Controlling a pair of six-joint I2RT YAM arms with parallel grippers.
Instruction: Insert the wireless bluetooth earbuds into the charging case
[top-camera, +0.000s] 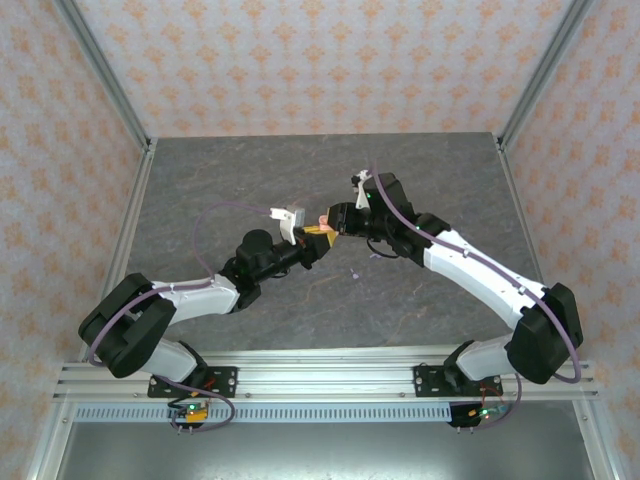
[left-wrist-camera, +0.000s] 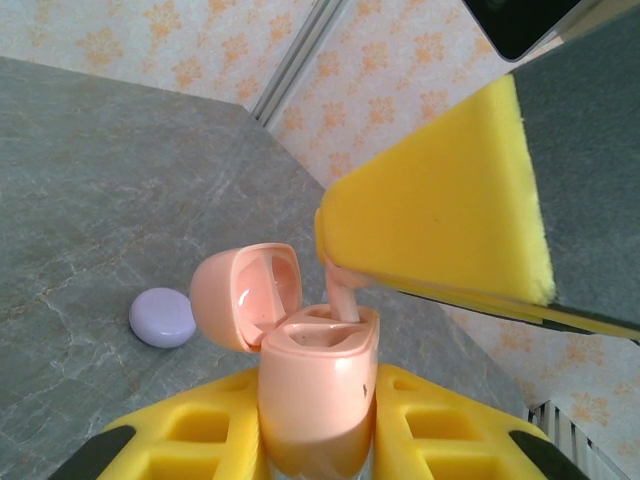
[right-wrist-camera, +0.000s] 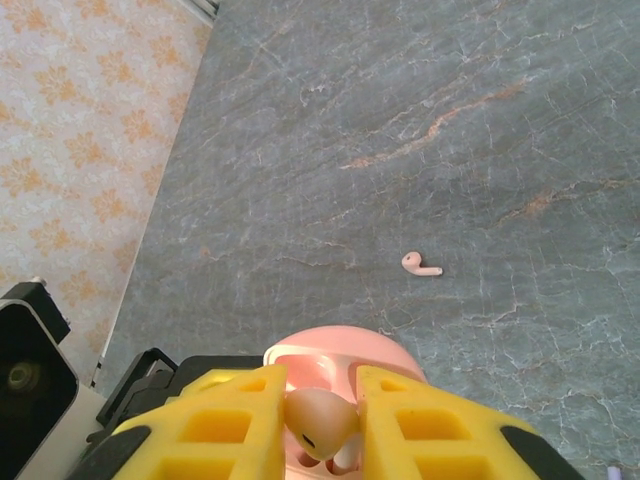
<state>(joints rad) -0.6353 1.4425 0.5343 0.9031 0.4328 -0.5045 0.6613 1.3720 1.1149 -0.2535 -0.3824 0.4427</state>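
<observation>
The right fingers (left-wrist-camera: 440, 200) hide the salmon-pink earbud (left-wrist-camera: 342, 293) above its stem, and the lower edge crops the charging case (left-wrist-camera: 318, 385)

The charging case (left-wrist-camera: 318, 385) is salmon-pink all over, and the glossy inside of its open lid (left-wrist-camera: 245, 295) is the same shade. The earbud (right-wrist-camera: 318, 420) between the yellow jaws matches it, as does a loose earbud (right-wrist-camera: 421, 264) on the worktop (right-wrist-camera: 400, 120), which is grey and stone-patterned with pale veins and a few rusty-orange streaks. A small round disc (left-wrist-camera: 162, 317) is lavender. The walls (top-camera: 300, 60) are cream with a repeating orange floral motif. The arms (top-camera: 480, 275) are white and black, with purple cables (top-camera: 210, 225).
</observation>
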